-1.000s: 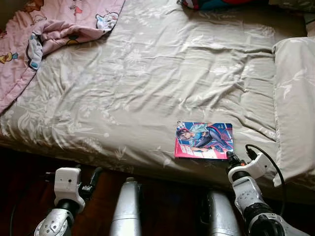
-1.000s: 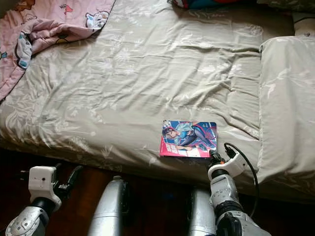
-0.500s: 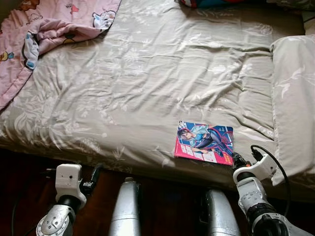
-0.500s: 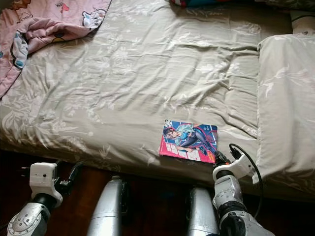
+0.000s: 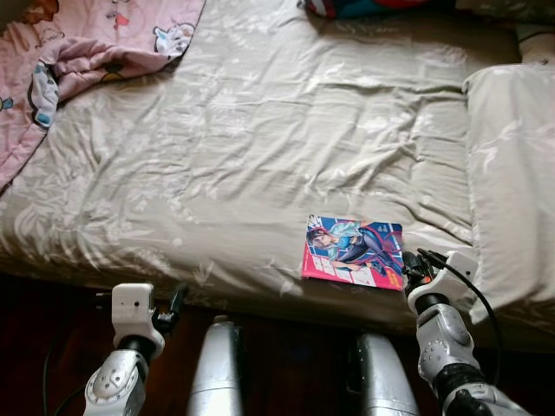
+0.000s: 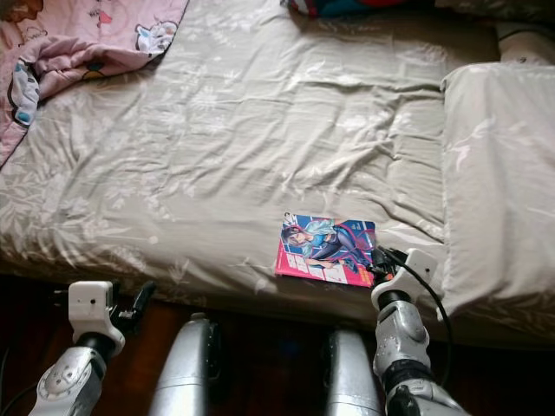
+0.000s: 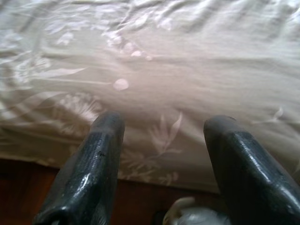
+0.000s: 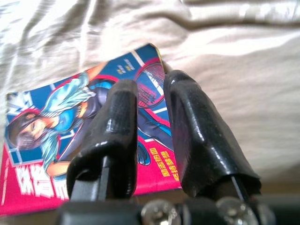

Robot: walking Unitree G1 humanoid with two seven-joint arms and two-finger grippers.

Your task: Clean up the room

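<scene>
A comic book with a blue and pink cover lies flat near the front edge of the bed, slightly askew. My right gripper is at the book's right edge. In the right wrist view its two fingers stand close together, a narrow gap between them, side by side over the book's cover; nothing is clamped between them. My left gripper hangs low in front of the mattress edge, and the left wrist view shows its fingers wide apart and empty, facing the sheet.
A crumpled pink cartoon blanket covers the bed's far left corner. A beige pillow lies along the right side. A red and blue thing sits at the far edge. Dark floor lies below the bed, around my legs.
My right gripper has moved forward onto the book's right edge, and the book has turned slightly askew. The view has shifted a little; the left arm has drifted slightly rightward.
</scene>
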